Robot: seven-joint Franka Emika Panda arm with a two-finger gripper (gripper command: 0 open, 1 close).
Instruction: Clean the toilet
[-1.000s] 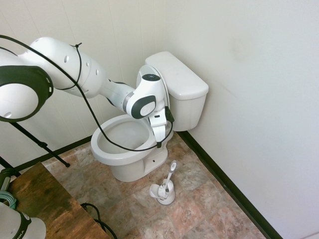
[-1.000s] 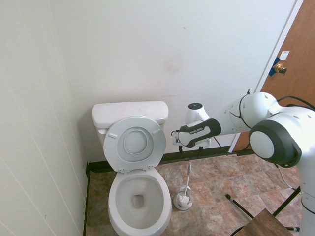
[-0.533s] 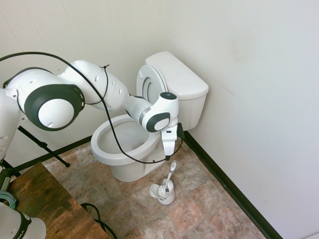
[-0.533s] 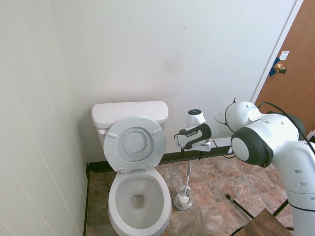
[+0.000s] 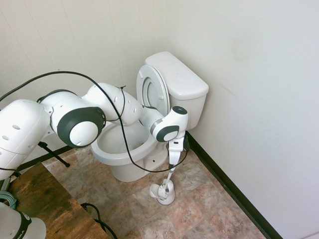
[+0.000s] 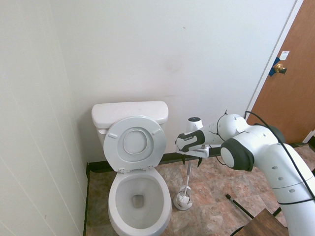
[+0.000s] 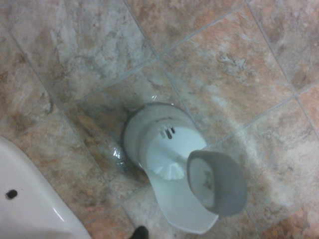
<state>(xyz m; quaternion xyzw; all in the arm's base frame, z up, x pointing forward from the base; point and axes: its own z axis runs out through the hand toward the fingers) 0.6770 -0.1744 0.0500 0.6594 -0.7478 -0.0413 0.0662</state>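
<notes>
The toilet (image 5: 124, 149) is glossy white, with its lid (image 5: 149, 89) raised against the tank (image 5: 179, 79) and the bowl (image 6: 140, 201) uncovered. On the floor beside it stands a small white brush holder (image 5: 163, 191) with a slim-handled brush (image 6: 187, 174) upright in it. My gripper (image 5: 173, 162) points straight down just above the top of the brush handle, open and holding nothing. In the second exterior view the gripper (image 6: 189, 158) hangs right of the bowl. The wrist view looks down on the holder (image 7: 159, 144) and the handle's grey end (image 7: 217, 181).
The floor is brown stone tile (image 5: 199, 209). White walls meet close behind and beside the toilet, with a dark baseboard (image 5: 224, 181). A wooden table corner (image 5: 45, 199) stands near the front. A brown door (image 6: 295, 78) is at the far side.
The arm has swung away from the toilet's tank and dropped lower, bringing the gripper down over the brush handle. The brush and the toilet have not moved.
</notes>
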